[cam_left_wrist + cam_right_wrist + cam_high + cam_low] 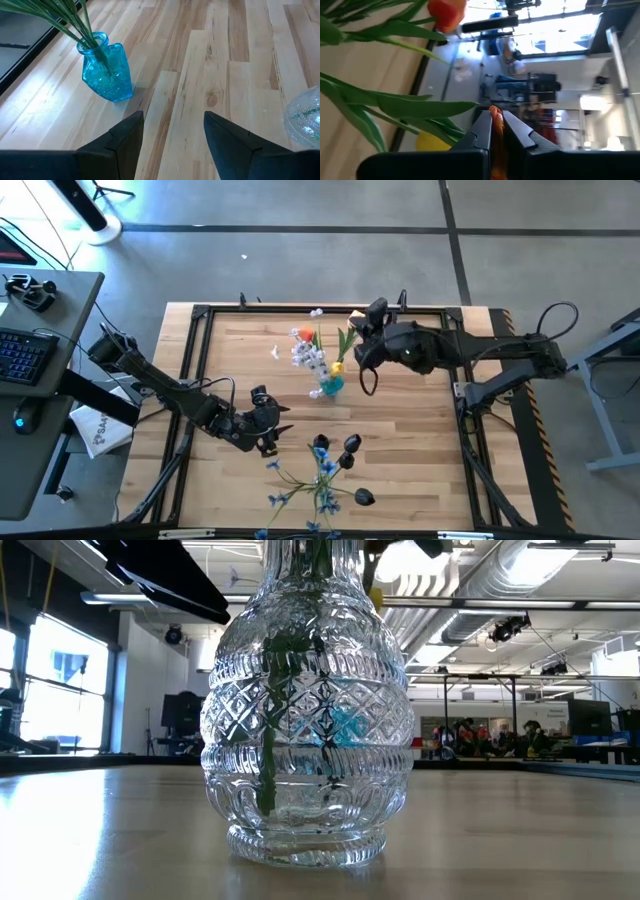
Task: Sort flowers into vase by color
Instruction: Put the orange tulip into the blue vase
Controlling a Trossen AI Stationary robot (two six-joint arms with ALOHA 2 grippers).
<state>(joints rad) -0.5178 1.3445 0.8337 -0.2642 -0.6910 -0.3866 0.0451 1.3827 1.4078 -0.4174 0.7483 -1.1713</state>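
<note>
The right gripper (362,330) is being held in the upper centre of the high view, just right of the blue vase (331,385). In the right wrist view its fingers (482,131) are being pressed together on something thin and orange (496,125), judged to be an orange tulip; which part is being pinched cannot be told. Another orange tulip head (447,11) and a yellow one (433,142) are being seen among green leaves (420,106) in that view.

The left gripper (262,423) is being kept idle at lower left of centre in the high view, fingers (126,141) spread, nothing between them; the blue vase (105,70) is lying ahead of it.

The blue vase is already carrying orange, yellow and white blooms (310,355), stems near upright, heads fanning toward the top of the frame. Blue sprays (322,472) and dark buds (350,448) are standing in a clear glass vase (420,450) at bottom centre, well apart from the blue one, long axes running roughly up-down in the frame, dark heads pointing up and right. The clear glass vase (305,710) is filling the low view, a green stem (268,730) standing inside.

Judged step: the pinched flower is being brought to the vase. For a clean insert, the stem should be kept vertical, its tip centred over the mouth, lowered slowly, and released only once it is well inside, without the neighbouring leaves being pushed.
</note>
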